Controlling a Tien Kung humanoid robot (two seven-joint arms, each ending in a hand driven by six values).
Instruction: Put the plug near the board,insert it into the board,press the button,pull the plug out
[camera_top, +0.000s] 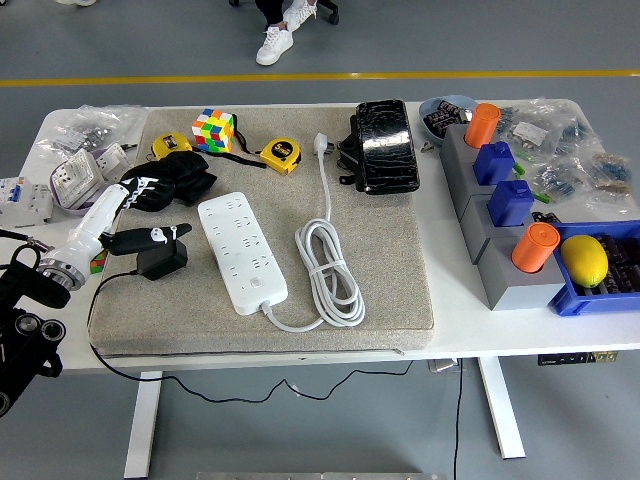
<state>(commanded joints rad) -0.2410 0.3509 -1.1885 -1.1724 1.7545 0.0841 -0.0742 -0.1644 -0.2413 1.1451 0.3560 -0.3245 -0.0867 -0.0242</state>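
Note:
A white power board (243, 250) lies slantwise on the grey mat (400, 260), with its button (258, 283) at the near end. Its white cord (328, 272) is coiled to the right. A black plug (164, 261) sits on the mat just left of the board, a short gap away, and its black cable (100, 310) trails off the mat's left side. My left hand (150, 241) reaches in from the left and its fingers are wide open at the plug. No right hand shows.
Behind the board lie black gloves (168, 184), a colour cube (214, 130), two yellow tape measures (281, 155) and a black case (385, 145). Grey blocks with orange cups (535, 246) and a blue bin holding a lemon (585, 260) fill the right side. A person's shoe (274, 45) shows beyond the table.

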